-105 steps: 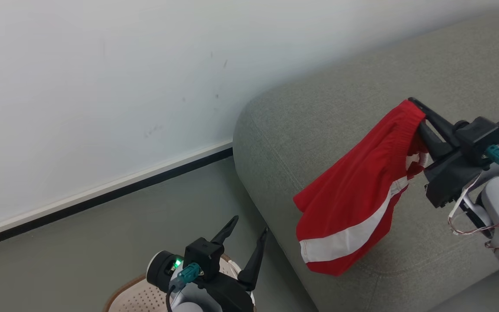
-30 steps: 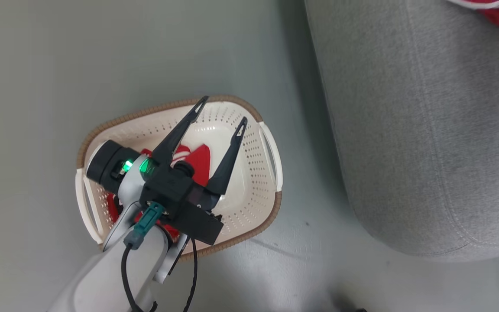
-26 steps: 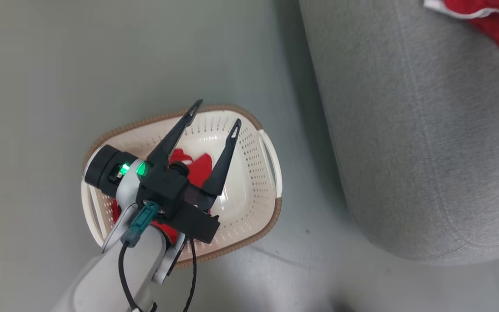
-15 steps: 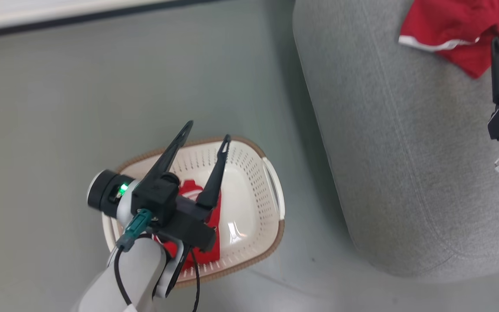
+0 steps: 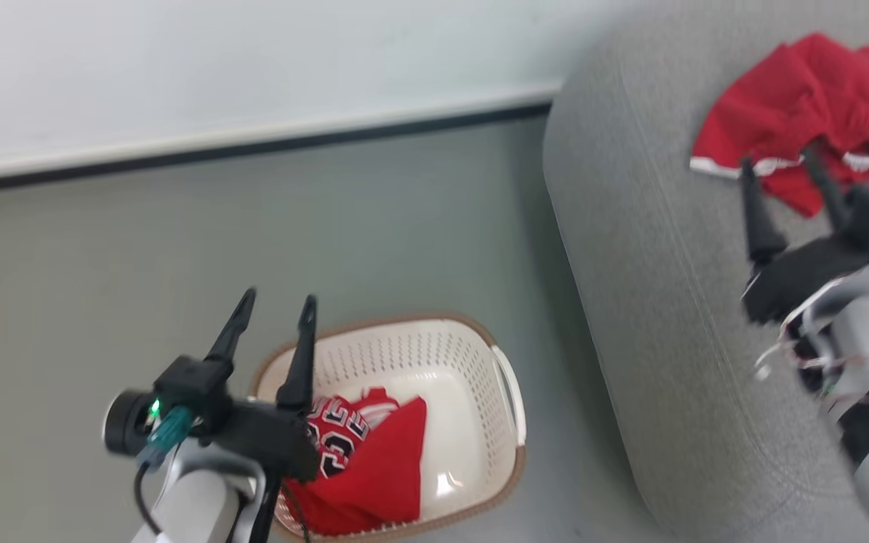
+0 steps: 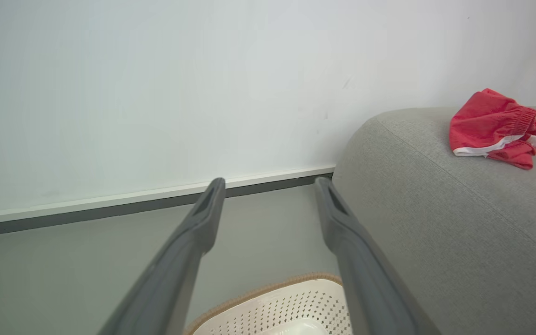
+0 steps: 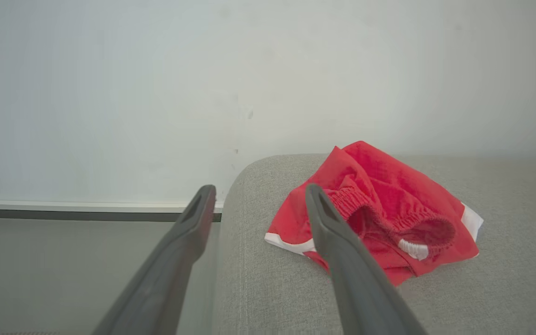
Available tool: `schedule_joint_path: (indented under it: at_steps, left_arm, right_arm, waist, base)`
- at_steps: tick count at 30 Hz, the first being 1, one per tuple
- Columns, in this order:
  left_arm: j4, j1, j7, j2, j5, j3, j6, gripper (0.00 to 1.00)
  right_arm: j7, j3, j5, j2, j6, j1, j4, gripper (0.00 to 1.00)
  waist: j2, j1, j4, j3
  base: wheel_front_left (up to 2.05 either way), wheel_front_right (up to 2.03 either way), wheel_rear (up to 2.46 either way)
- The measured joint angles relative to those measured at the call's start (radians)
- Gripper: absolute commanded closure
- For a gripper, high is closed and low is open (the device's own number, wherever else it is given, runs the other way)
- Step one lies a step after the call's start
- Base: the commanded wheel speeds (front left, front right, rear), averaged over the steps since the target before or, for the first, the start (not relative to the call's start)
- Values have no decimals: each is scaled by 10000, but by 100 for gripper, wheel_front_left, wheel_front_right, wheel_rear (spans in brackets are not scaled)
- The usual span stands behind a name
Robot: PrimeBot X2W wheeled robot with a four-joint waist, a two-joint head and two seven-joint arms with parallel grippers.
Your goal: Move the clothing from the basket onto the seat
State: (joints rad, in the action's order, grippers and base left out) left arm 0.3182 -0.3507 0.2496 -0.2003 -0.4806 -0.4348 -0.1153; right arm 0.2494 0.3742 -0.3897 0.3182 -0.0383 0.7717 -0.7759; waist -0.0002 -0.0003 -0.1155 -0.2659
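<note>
Shorts (image 5: 796, 113), dropped from my right gripper (image 5: 776, 157), now lie on the seat (image 5: 653, 302); it and my left gripper (image 5: 277, 296) gape empty; jersey (image 5: 374, 460) apparently in basket (image 5: 472, 362).

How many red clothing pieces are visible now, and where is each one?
2. The red shorts lie on the grey seat; a red jersey lies in the basket. More could hide beneath it.

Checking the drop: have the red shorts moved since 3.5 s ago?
Yes: down. The red shorts hung from the right gripper above the seat; now they lie crumpled on it, released, gripper open.
</note>
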Motion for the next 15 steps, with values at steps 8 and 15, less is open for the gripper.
schedule_joint_path:
  at_steps: [8, 15]
  left_arm:
    - [213, 1267, 0, -71, -25, 731, -84, 0]
    - [-104, 2523, 0, -161, -8, 1283, -82, 0]
  right_arm:
    - [0, 73, -13, -746, 309, -1677, 803, 0]
    - [0, 94, 46, -1068, 775, -3218, 2077, 0]
  waist:
    - [0, 0, 396, 1188]
    - [1, 0, 667, 2180]
  base:
    - [0, 0, 0]
    - [0, 0, 0]
